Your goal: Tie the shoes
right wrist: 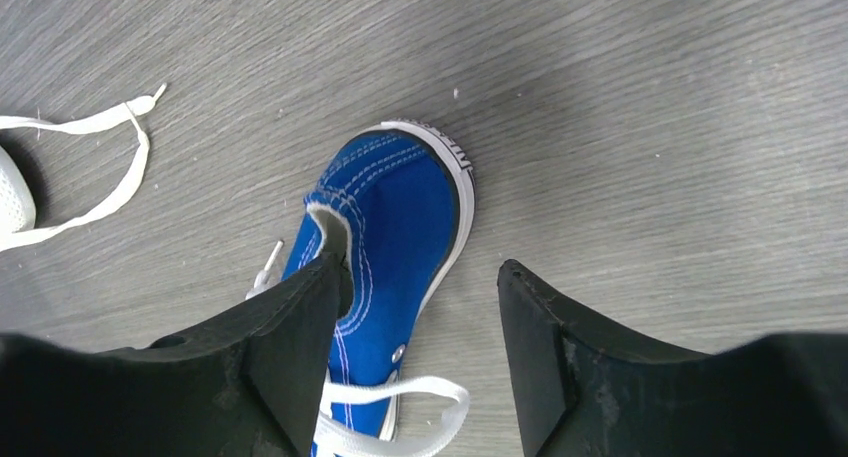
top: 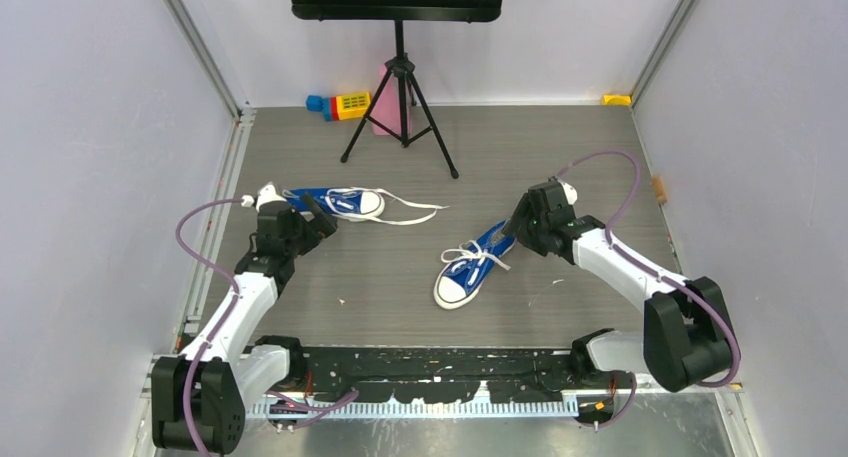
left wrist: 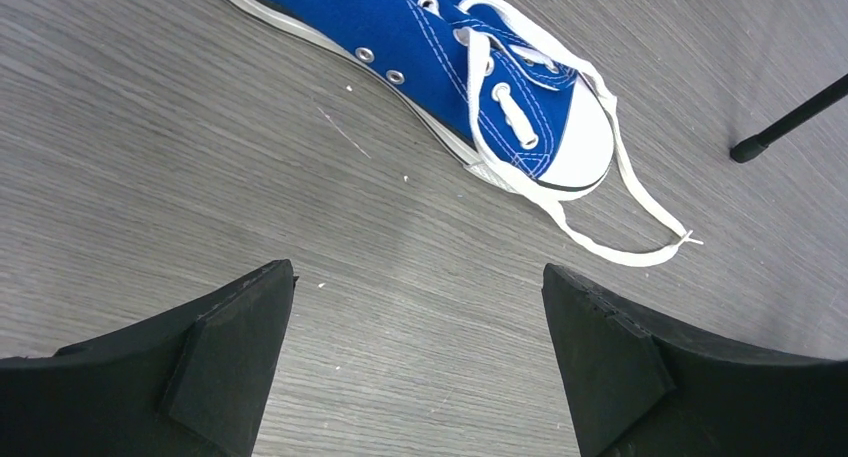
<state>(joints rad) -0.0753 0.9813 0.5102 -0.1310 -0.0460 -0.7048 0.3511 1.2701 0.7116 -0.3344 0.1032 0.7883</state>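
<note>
Two arms bolted at the near edge reach out over a grey wood-grain table (top: 370, 297). Well beyond both grippers, at the far side, stands a black tripod stand (top: 401, 97). Left gripper (left wrist: 418, 272) is released, its fingers spread wide above bare table with nothing between them. Left shoe (left wrist: 440, 47), blue with a white toe cap, lies just ahead of those fingertips and apart from them, toe pointing away to the right. Right gripper (right wrist: 418, 267) is closing, its jaws astride the heel of the right shoe (right wrist: 395, 217). One finger sits over the collar edge, and whether it touches cannot be told. The other finger stands clear of the sole, with bare table between. This shoe's toe points back toward the arm bases. Loose white lace (left wrist: 600, 249) trails in a loop past the left shoe's toe. More lace (right wrist: 400, 387) crosses the right shoe under the right gripper. Small coloured blocks (top: 345, 104) lie beside the stand's feet.
</note>
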